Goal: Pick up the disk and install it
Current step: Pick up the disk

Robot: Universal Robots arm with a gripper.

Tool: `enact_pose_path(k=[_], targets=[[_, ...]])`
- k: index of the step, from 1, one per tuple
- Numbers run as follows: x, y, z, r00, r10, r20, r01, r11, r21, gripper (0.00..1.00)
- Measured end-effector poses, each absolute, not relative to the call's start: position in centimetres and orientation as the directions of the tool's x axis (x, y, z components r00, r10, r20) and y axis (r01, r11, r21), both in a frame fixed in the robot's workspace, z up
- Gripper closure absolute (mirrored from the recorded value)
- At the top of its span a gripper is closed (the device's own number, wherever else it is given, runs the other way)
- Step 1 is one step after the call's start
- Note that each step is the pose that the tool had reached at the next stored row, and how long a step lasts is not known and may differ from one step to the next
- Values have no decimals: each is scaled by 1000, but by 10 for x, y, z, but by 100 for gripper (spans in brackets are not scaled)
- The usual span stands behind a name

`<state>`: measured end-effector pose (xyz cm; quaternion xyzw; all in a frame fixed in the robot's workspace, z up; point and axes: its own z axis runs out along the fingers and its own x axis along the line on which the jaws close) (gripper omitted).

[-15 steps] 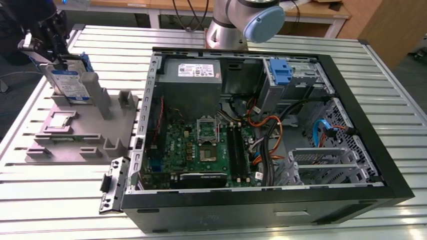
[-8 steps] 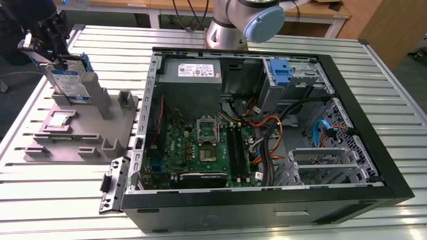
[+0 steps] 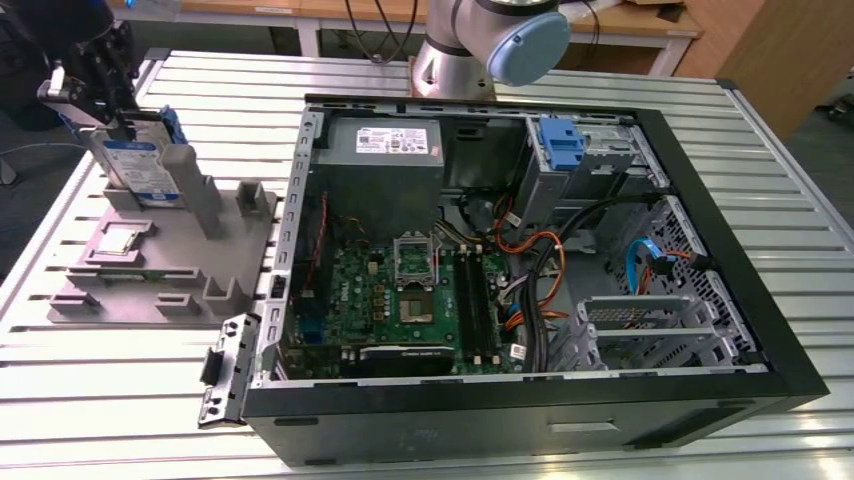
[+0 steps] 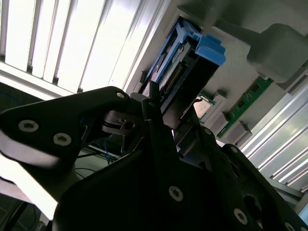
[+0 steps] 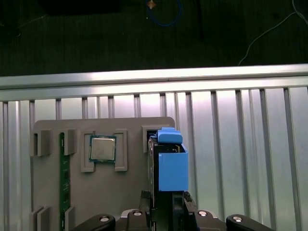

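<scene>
Gripper (image 3: 118,122) clamped on our one disk (image 3: 139,165) — upright in the grey fixture (image 3: 147,265); we count one CPU (image 5: 102,148), one RAM stick (image 5: 61,178), one open case (image 3: 507,425).

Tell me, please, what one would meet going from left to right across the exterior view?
The disk, standing in the grey fixture → the power-supply box inside the open computer case → the blue bracket in the drive bay.
</scene>
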<state>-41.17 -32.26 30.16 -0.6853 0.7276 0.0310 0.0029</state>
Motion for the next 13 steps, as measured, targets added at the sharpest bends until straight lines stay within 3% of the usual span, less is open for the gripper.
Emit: enact_pose_path(k=[13], targets=[[-412,-323,302,10,-999,-47,-999,-12,41,65]])
